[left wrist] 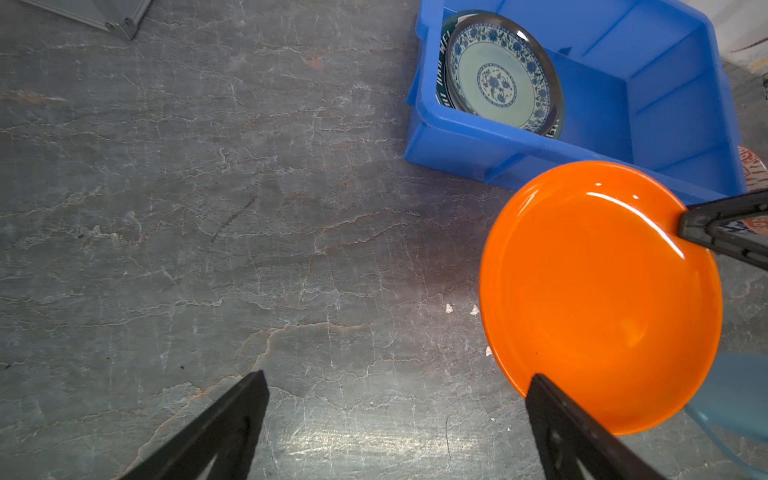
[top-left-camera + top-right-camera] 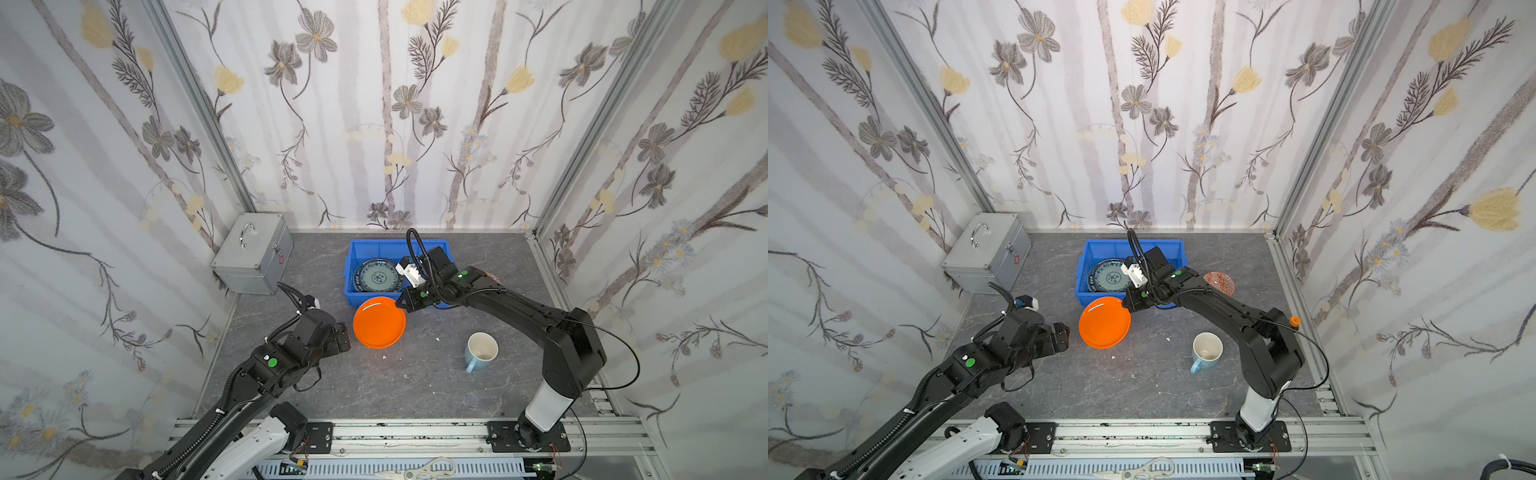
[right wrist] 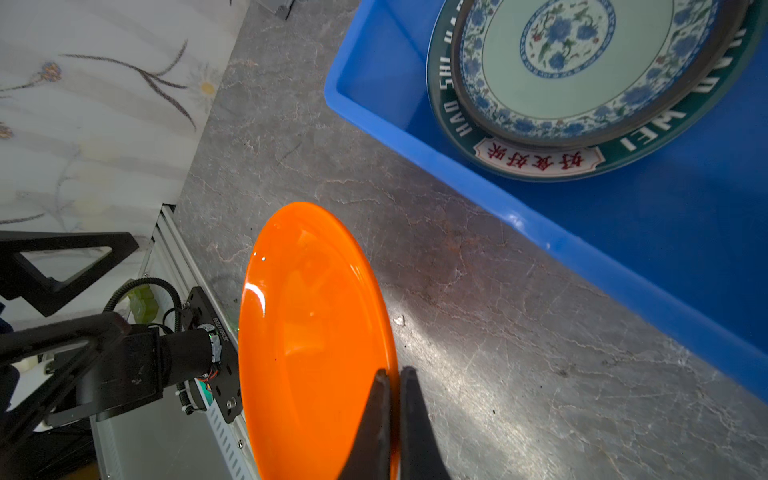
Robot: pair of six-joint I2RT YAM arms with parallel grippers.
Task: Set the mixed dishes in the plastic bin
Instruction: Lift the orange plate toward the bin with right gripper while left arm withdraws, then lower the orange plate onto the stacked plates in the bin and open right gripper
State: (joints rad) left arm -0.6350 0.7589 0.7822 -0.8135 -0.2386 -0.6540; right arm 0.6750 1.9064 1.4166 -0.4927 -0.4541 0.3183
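The blue plastic bin (image 2: 348,270) sits at the back, with a teal patterned plate (image 2: 377,276) stacked on a lettered-rim plate (image 3: 536,160) in its left half. I'm on the plain orange plate (image 2: 379,322), tilted just before the bin's near wall, with my right gripper (image 3: 395,374) clenched on its rim. Next I must clear that flared rim, then lower onto the stacked plates. The pale blue mug (image 2: 482,351) stands well apart. My left gripper (image 2: 344,337) hangs released beside the plate.
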